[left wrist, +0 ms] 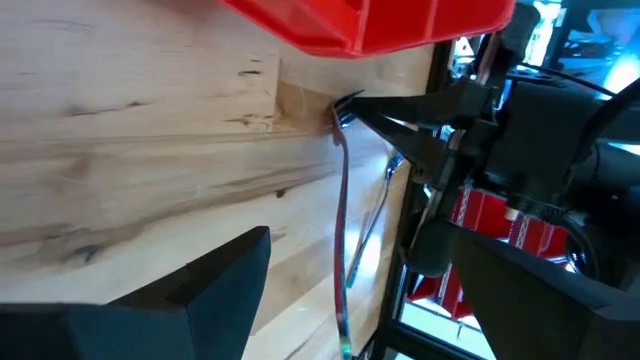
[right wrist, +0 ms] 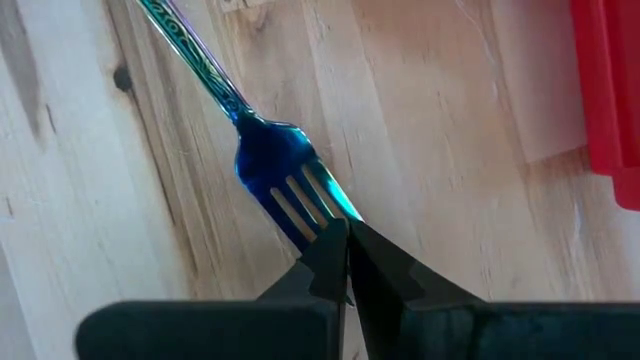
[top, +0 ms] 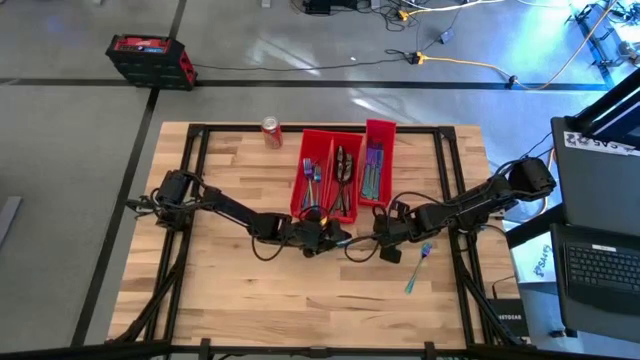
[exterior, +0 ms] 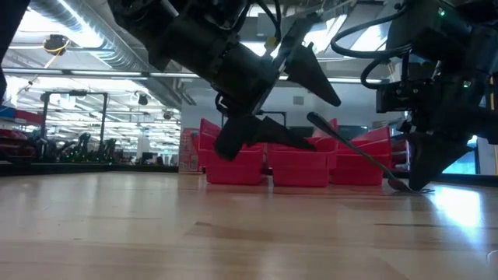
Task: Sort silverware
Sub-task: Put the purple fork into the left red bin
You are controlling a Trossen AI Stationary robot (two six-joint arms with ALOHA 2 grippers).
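My right gripper [right wrist: 345, 255] is shut on an iridescent blue fork [right wrist: 265, 160] in front of the red bins. The fork's handle [left wrist: 342, 220] slants up toward my left gripper [top: 335, 238]. That gripper is open, one finger on each side of the handle's free end, and I see no touch. In the low view the fork [exterior: 358, 152] slopes from between the left fingers down to the right gripper [exterior: 424, 175] near the tabletop. A second teal fork [top: 418, 268] lies flat on the table near the right arm. Other silverware lies in the three red bins [top: 345, 175]. My right gripper pinches the fork by the tips of its tines [right wrist: 315, 205] between its two shut fingers. The fingers point steeply down onto the fork, coming from the table's right side. The tine end sits low by the tabletop, and the handle rises toward the table's left, clear of the wood.
A red soda can [top: 271, 131] stands at the far edge, left of the bins. A black metal frame [top: 447, 180] runs around the tabletop. Bare wood [top: 250, 290] lies toward the near edge. A black and red box [top: 150, 58] sits on the floor beyond the table.
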